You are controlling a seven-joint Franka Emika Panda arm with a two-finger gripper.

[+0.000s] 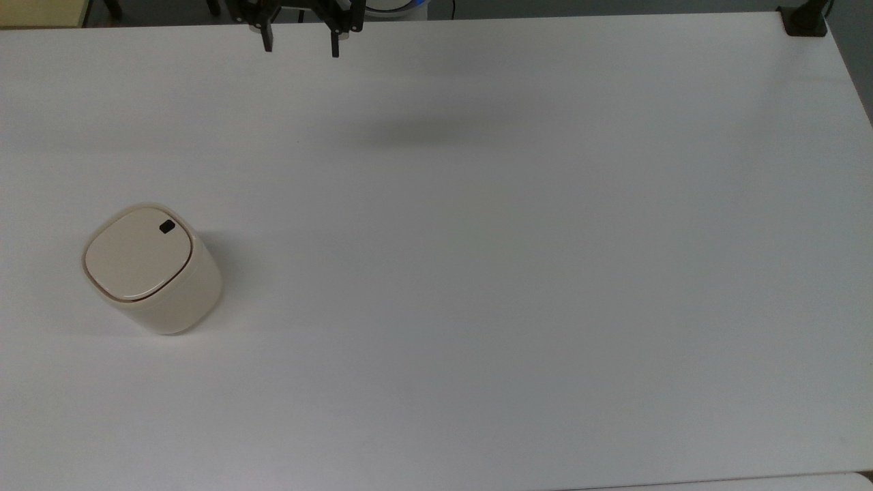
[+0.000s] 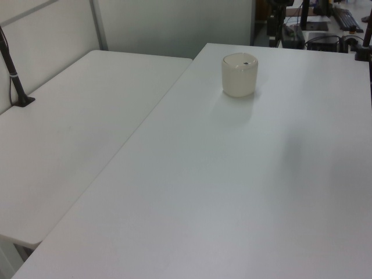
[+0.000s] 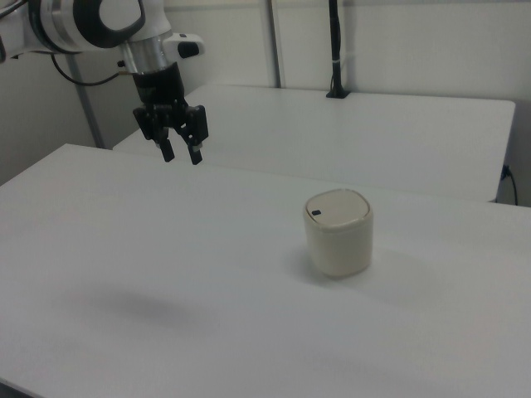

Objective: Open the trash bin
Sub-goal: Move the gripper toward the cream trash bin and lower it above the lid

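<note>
**Trash bin shut, claw spread well away**

Trash bin (image 1: 153,269) stands upright on the white table (image 1: 477,273), toward the top view's left, roughly mid-height. Cream-beige, rounded-square body; lid (image 1: 138,252) flat and closed w/ a thin dark seam round its edge. Small black button (image 1: 166,227) sits on the lid near the corner at the top view's upper right. In the left view the bin (image 2: 239,75) is at the far end of the table; in the right view (image 3: 338,232) it's right of centre, button (image 3: 315,213) on the lid's left side.

Gripper (image 1: 300,39) hangs at the top view's upper edge, over the table's far border, well apart from the bin. Fingers spread w/ a clear gap, nothing between them. Right view: gripper (image 3: 181,152) in the air at upper left, pointing down, above the table surface and well left of the bin. Soft shadow (image 1: 423,129) on the table below the arm.

A 2nd white table (image 2: 70,128) adjoins on the left view's left.
</note>
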